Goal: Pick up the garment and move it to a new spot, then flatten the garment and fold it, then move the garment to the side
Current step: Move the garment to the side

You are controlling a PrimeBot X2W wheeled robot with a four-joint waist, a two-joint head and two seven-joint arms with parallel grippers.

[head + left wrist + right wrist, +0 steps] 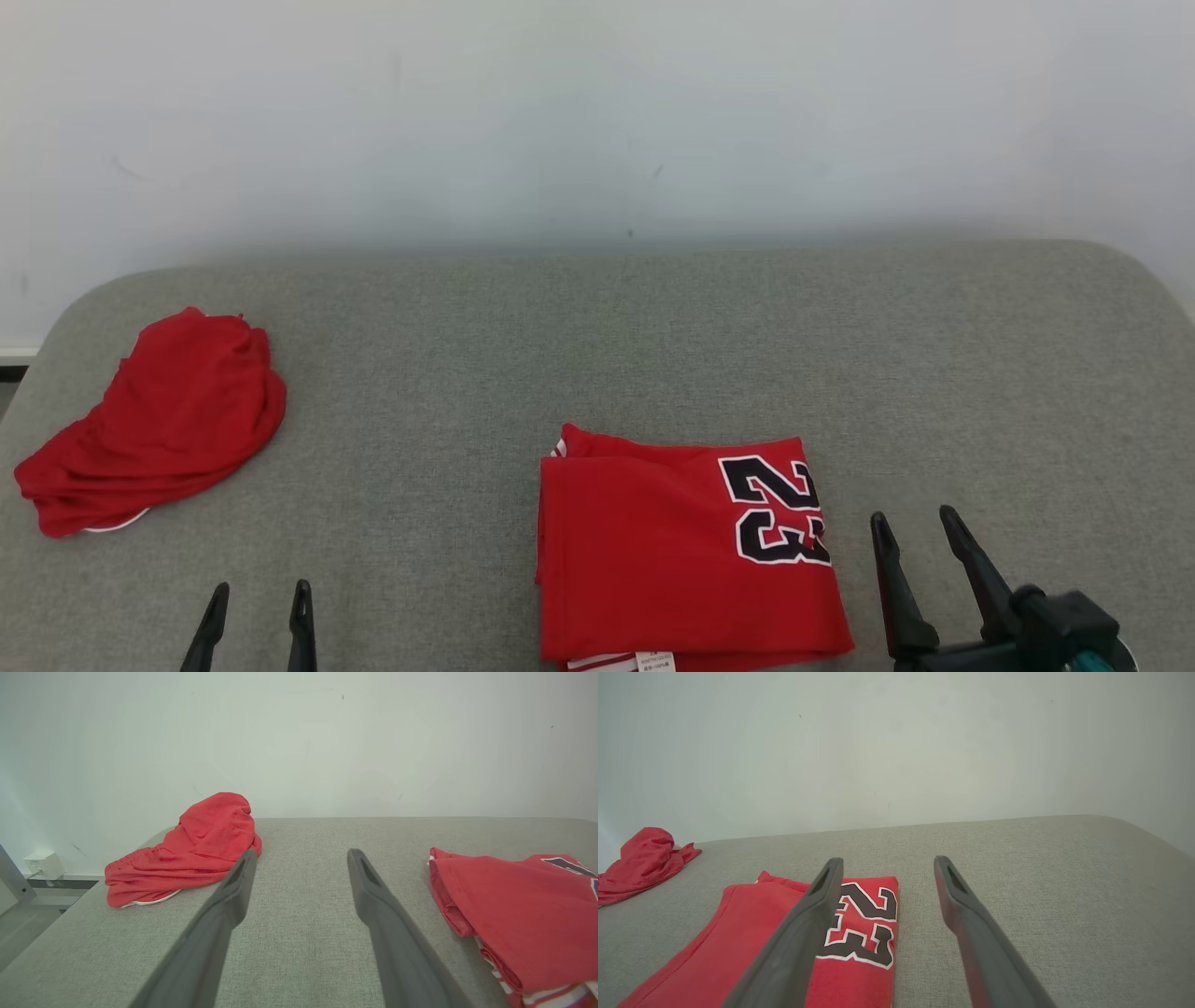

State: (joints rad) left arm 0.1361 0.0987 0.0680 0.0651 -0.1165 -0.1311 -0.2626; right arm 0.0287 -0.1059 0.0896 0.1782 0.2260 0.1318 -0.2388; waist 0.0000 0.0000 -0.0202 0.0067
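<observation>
while the head view lets us see both pairs at once, the left fingers (pixel 301 625) at the lower left and the right fingers (pixel 894 579) at the lower right, each wrist view brings its own pair up close. the left wrist view adds a small white box (pixel 44 864) at the foot of the wall (pixel 299 742), past the worktop's (pixel 299 933) left end. it also shows the stacked layers along the side of the folded jersey (pixel 528 914). in the right wrist view the number on the folded jersey (pixel 738 947) sits partly behind one of the right fingers (pixel 817 910). in the head view we find a white label (pixel 655 662) at the jersey's near edge.

we count two garments, both red, two pairs of fingers and one grey worktop (pixel 597 355).

the folded jersey (pixel 653 551) is a neat rectangle at the near middle of the worktop, just left of the right fingers and apart from them. it has a black 23 edged in white, turned sideways, near its right side, and white stripes at its near hem. the crumpled garment (pixel 159 420) is a loose heap near the worktop's left edge, well apart from the jersey, with a sliver of white trim under its near side.

the left fingers (pixel 231 896) are spread wide and pinch nothing. the right fingers are spread just as wide and hold nothing.
</observation>
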